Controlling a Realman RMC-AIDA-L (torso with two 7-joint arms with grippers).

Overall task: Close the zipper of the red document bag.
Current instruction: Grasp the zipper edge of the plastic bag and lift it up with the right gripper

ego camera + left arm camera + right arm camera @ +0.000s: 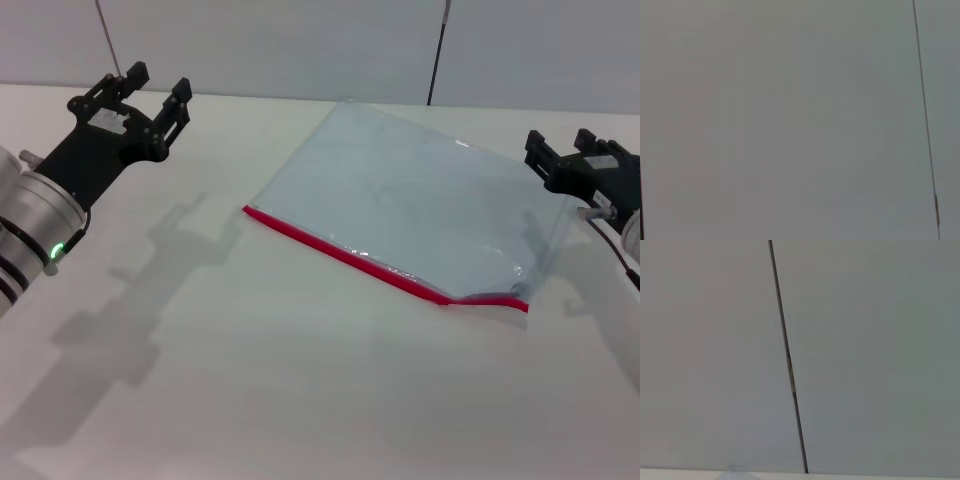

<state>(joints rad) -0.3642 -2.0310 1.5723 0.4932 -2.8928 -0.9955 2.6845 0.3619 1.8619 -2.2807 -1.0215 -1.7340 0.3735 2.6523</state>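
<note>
The red document bag (410, 195) lies flat on the white table (230, 380) in the head view, a translucent pale blue-grey pouch set at an angle. Its zipper (350, 258) is the bright red strip along the near long edge, and it buckles upward a little at its right end. I cannot make out a slider. My left gripper (158, 82) hovers open at the far left, well clear of the bag, with nothing between its fingers. At the bag's far right edge my right gripper (560, 142) is open and holds nothing. Only the right wrist view shows the bag, just its far corner at the bottom edge.
A grey panelled wall (300, 40) stands behind the table, with dark vertical seams (790, 375) that also fill both wrist views. Bare tabletop stretches in front of the bag and to its left.
</note>
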